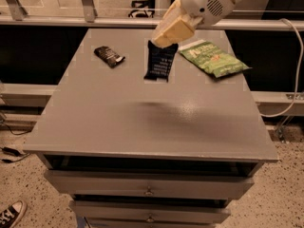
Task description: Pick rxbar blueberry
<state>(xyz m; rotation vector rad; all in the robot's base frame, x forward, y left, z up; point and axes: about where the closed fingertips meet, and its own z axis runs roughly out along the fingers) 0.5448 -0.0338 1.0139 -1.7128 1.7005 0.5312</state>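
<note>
The rxbar blueberry [159,63] is a flat dark navy wrapper with rows of white text. It hangs from my gripper [164,41], held by its top end, lifted clear above the grey table [142,122]. The gripper's cream fingers [173,28] are shut on the bar's upper edge, at the top centre of the camera view. The white arm reaches in from the top right. A soft shadow lies on the table below.
A small black crumpled wrapper [109,56] lies at the back left of the table. A green snack bag [212,58] lies at the back right. A rail runs behind the table. Drawers sit below the front edge. A cable hangs at right.
</note>
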